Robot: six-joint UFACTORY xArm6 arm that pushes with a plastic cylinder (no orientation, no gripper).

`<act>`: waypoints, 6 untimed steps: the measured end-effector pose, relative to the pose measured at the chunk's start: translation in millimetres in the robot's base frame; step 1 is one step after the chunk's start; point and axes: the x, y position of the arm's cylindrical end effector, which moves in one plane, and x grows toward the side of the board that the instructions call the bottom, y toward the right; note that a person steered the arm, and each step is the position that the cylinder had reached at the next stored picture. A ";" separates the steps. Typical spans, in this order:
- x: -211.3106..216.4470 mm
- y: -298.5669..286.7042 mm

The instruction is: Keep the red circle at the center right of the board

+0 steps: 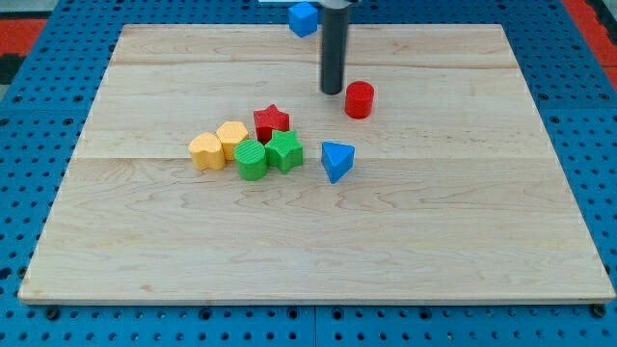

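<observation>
My tip (333,93), the lower end of the straight dark rod, rests on the pale wooden tabletop (463,241) in its upper middle part, nearer the top edge than the bottom edge. There is no gripper on this arm, so nothing opens or closes; the rod carries nothing.

The red circle, a short red plastic cylinder (359,99), stands just beside my tip on the side of the right edge, with a narrow gap between them. It sits above the tabletop's centre and only slightly towards the right edge, well apart from that edge.

Lower and towards the left edge lies a tight cluster: a red star block (271,120) at its top, a green block with notched edges (284,151) below it, a rounded green block (252,159) touching that one, and two yellow blocks (232,139) (206,150) side by side at the cluster's left. A blue triangular block (336,160) stands apart, just beside the cluster on its right. A blue cube-like block (303,17) sits at the top edge, beside the rod.
</observation>
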 end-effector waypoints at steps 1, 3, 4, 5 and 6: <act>0.5 -5.3; -40.8 70.1; -19.4 67.6; -27.3 13.7; 6.3 -2.4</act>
